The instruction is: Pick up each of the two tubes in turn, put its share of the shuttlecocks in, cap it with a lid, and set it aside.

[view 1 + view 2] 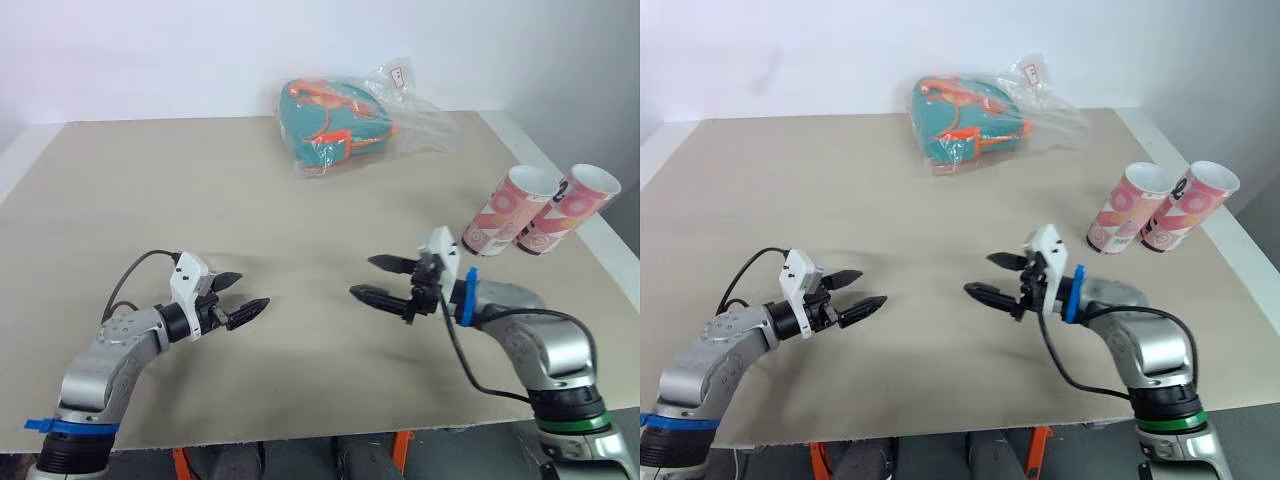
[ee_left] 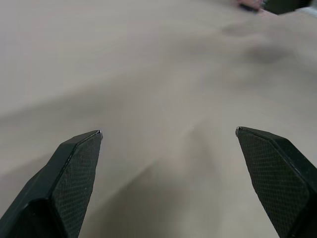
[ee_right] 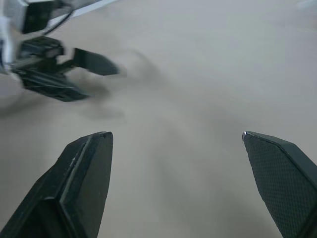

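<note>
Two pink patterned tubes stand side by side at the table's right edge, white lids on top: the nearer-in tube [image 1: 505, 212] and the outer tube [image 1: 568, 208]. A clear plastic bag [image 1: 340, 118] with teal and orange contents lies at the back middle. My left gripper [image 1: 253, 288] hovers open over the bare tabletop at the front left, holding nothing. My right gripper [image 1: 360, 276] is open too, front right, pointing toward the left one, well short of the tubes. In the right wrist view the left gripper [image 3: 74, 69] shows beyond my open right gripper [image 3: 177, 134].
The tan table [image 1: 150, 200] spreads wide between the arms and the bag. Its right edge [image 1: 600, 250] runs close behind the tubes, and the front edge lies just under both arms. A white wall stands behind the table.
</note>
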